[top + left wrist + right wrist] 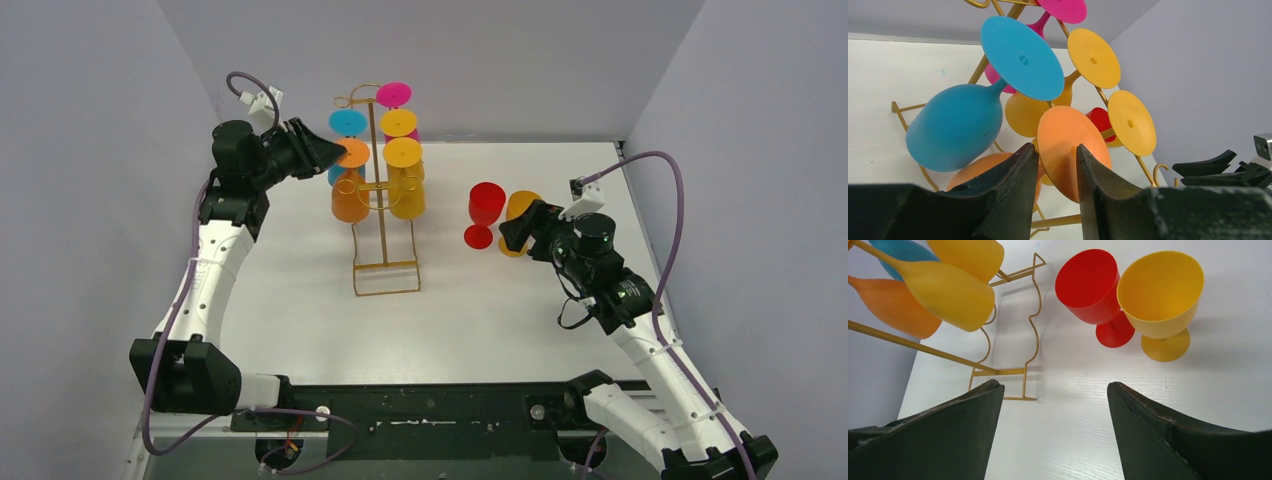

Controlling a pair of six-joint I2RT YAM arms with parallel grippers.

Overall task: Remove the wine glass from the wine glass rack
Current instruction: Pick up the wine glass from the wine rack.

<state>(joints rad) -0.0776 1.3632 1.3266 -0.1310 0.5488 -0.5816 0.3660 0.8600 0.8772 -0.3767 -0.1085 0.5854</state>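
The gold wine glass rack (pixel 385 278) stands mid-table with several coloured glasses hanging bowl-down on its hooks. An orange wine glass (pixel 350 200) hangs on its left side, foot (pixel 1068 145) uppermost. My left gripper (pixel 335 152) is at that foot, and in the left wrist view (pixel 1055 150) its jaws stand narrowly apart with the orange foot showing through the gap. The stem is hidden behind the fingers (pixel 1023 165), so contact cannot be made out. My right gripper (pixel 505 232) hangs open over bare table (pixel 1055 385), holding nothing.
A red glass (pixel 486 205) and a yellow glass (pixel 1160 290) stand upright on the table just beyond the right gripper. A blue glass (pixel 955 127), a pink one (pixel 1063 7) and yellow ones (pixel 1130 122) crowd the rack round the orange glass. Grey walls enclose the table.
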